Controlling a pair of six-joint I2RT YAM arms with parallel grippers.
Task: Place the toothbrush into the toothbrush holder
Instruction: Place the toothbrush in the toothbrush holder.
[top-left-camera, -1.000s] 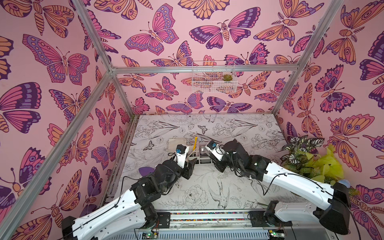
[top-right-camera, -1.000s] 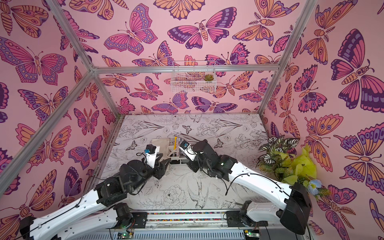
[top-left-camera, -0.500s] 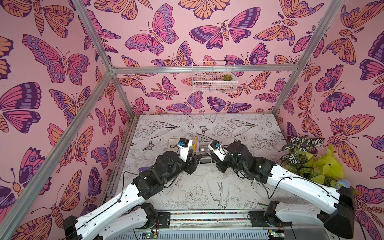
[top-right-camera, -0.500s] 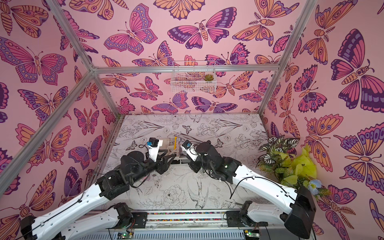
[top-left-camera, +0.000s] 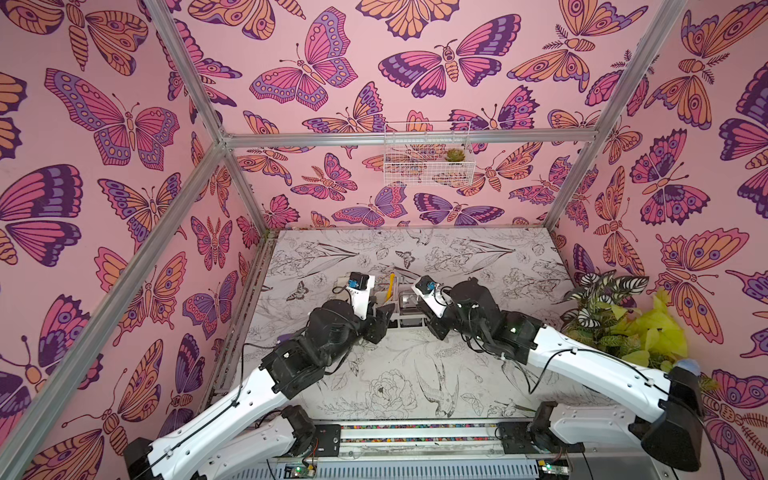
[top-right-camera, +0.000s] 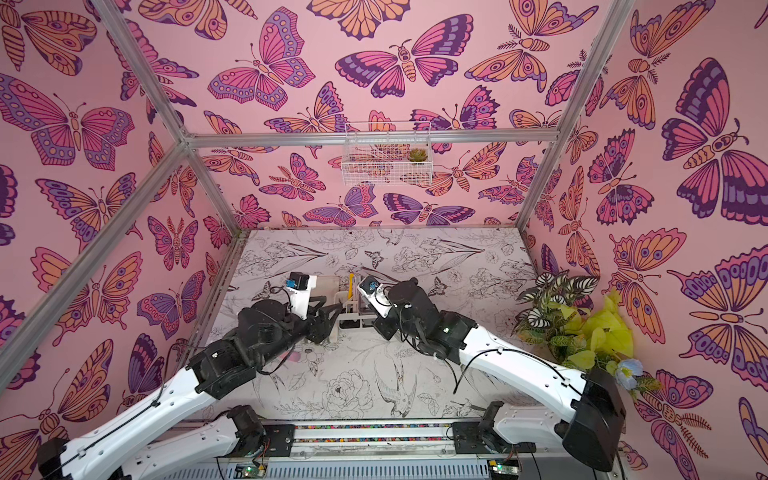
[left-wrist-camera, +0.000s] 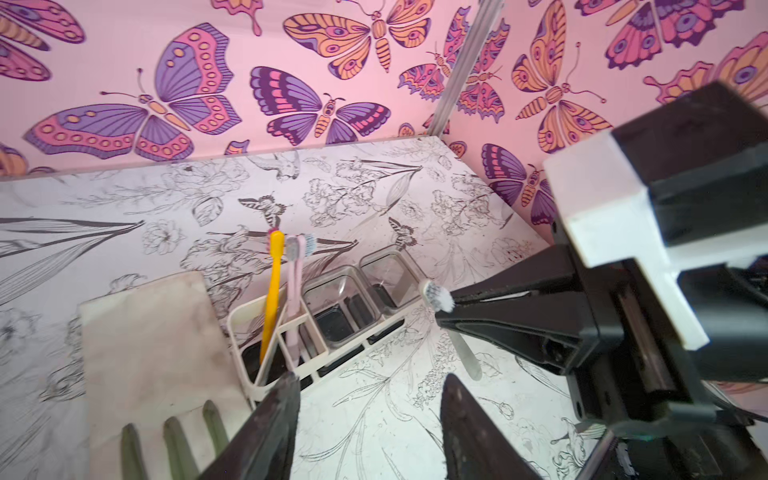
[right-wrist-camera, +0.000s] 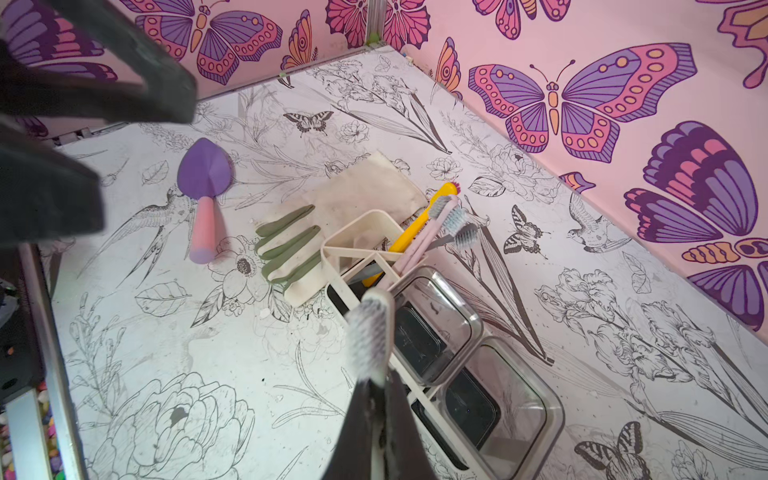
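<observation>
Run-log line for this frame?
right pincer: shut on white toothbrush | left pincer: open, empty | toothbrush holder: brush not inserted

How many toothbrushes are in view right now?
5. One toothbrush sits in the shut right gripper. Four stand in the toothbrush holder's slotted compartment: yellow toothbrush, pink toothbrush, blue-bristled toothbrush, grey toothbrush. More may hide behind them.

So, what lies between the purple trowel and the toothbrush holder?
A white and green glove, close beside the holder. The right wrist view shows it.
</observation>
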